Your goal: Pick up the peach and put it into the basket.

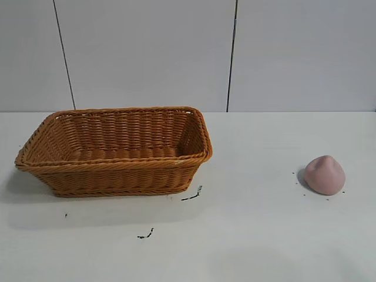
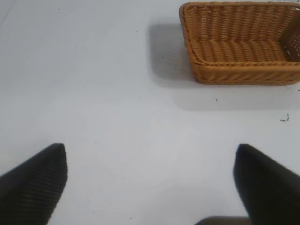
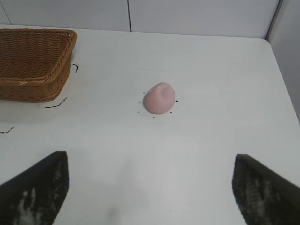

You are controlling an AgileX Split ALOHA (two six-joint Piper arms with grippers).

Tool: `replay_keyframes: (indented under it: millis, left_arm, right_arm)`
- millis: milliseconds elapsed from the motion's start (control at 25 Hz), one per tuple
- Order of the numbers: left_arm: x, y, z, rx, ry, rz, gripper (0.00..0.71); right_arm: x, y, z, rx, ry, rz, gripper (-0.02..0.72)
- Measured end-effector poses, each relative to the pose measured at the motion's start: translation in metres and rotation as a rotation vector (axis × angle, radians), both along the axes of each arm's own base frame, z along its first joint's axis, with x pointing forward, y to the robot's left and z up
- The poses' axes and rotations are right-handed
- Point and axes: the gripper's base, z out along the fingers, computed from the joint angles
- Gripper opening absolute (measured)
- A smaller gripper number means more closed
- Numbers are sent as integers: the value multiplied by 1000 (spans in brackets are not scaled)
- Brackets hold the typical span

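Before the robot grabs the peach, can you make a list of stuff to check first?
1. Peach free to grab, sitting alone on the table: ok.
2. Right gripper open, nothing between its fingers: ok.
3. Right gripper faces the peach, which lies ahead of it, not yet between the fingers: ok.
4. Basket upright with an empty inside: ok.
5. Left gripper open, back from the basket, out of the way: ok.
6. Path from peach to basket free of other things: ok.

Woven wicker basket (image 1: 117, 154), matt smooth pink peach (image 1: 324, 175), smooth matt white table (image 1: 258, 235)
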Motion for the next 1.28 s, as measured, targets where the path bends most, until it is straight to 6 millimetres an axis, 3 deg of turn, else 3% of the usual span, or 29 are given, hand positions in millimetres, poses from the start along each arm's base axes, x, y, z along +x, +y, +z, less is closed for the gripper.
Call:
replay_keyframes:
  millis: [360,520,720,920,1040,1280]
  left_arm:
    - [0,0,0,0,0,0,693]
    - [0,0,0,0,0,0,693]
    - [0,0,0,0,0,0,693]
    - [0,0,0,0,0,0,693]
    - [0,0,0,0,0,0,693]
    - [0,0,0,0,0,0,693]
  right_arm:
    - [2,0,6,1,-19,0,655]
    - [28,1,33,-1,21,-2,655]
    - [95,5,64,-11,197,-3,655]
    - [179,10,72,-16,386,-5,655]
    - [234,13,59,-19,505,-8,655]
    - [317,18,18,-27,692,-12,655]
